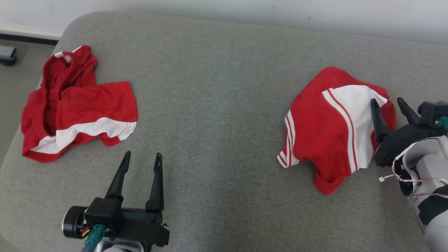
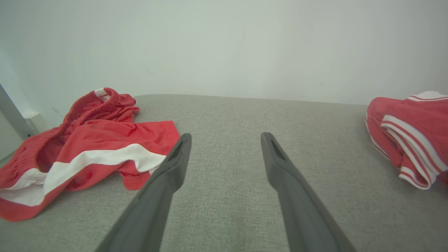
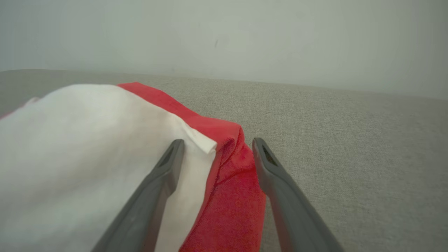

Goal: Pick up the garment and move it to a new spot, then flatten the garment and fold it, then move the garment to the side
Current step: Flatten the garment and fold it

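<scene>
A crumpled red garment with white panels and stripes lies on the right of the grey padded surface. My right gripper stands open at its right edge. In the right wrist view that gripper straddles the edge: one finger lies over the white panel, the other beside the red hem. A second red garment with a white band lies bunched at the left. My left gripper is open and holds nothing, just below and right of it. In the left wrist view, the left garment sits ahead left and the right one far right.
The grey surface's rounded left edge drops to the floor, where a dark object lies at the far left. A pale wall runs along the back. Bare grey fabric spans the stretch between the two garments.
</scene>
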Robot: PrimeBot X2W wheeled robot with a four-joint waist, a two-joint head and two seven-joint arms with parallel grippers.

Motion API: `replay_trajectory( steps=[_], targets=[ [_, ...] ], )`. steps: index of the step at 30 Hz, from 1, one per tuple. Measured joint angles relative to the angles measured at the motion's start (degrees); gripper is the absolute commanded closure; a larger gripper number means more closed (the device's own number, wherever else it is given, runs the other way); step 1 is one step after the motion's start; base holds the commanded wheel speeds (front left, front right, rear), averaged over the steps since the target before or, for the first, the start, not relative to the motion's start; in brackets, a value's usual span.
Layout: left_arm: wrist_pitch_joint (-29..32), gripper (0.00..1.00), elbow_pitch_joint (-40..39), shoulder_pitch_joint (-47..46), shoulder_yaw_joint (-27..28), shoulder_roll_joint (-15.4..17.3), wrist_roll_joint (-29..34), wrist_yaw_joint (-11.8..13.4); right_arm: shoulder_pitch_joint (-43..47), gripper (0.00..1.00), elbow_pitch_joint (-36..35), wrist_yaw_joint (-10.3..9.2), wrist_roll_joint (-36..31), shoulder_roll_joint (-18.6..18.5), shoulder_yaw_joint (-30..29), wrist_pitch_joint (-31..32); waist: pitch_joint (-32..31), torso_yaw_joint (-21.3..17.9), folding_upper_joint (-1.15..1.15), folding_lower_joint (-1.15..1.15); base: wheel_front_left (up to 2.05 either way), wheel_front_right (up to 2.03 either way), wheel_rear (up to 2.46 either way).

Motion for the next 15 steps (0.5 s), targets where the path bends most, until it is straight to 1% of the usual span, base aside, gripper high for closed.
replay_trajectory(
  steps=[3, 4, 5, 6, 10, 15],
  targets=[
    [0.00, 0.00, 0.12, -0.69, 0.02, -0.23, 0.05, -0.10, -1.51, 0.00, 1.97, 0.00, 2.34, -0.25, 2.32, 0.79, 1.19, 1.15, 0.00, 0.00, 0.00, 0.00, 0.00],
    [0.00, 0.00, 0.18, -0.83, 0.08, -0.30, 0.08, -0.15, -1.70, 0.06, 2.41, 0.00, 3.43, -0.20, 3.02, 0.88, 1.52, 1.53, 0.00, 0.00, 0.00, 0.00, 0.00],
    [0.00, 0.00, 0.23, -0.92, 0.19, -0.35, 0.13, -0.35, -1.81, 0.65, 2.61, 0.00, 4.35, -0.15, 3.70, 0.76, 1.83, 1.86, 0.00, 0.00, 0.00, 0.00, 0.00],
    [0.00, 0.00, 0.30, -1.01, 0.27, -0.40, 0.14, -0.37, -1.96, 1.00, 2.77, 0.00, 5.26, -0.15, 4.42, 0.51, 2.11, 2.15, 0.00, 0.00, 0.00, 0.00, 0.00],
    [0.00, 0.00, 0.47, -1.10, 1.04, -0.59, 0.32, -0.35, -2.29, 1.00, 3.22, 0.00, 7.35, -0.29, 7.08, -1.81, 2.54, 2.65, 0.00, 0.00, 0.00, 0.00, 0.00],
    [0.00, 0.00, 0.60, -0.12, 2.30, -0.75, 0.31, -0.29, -1.59, 1.00, 1.49, 0.00, 9.32, -1.01, 9.27, -4.20, 1.40, 1.90, 0.00, -0.01, 0.00, 0.00, 0.00]
  ],
)
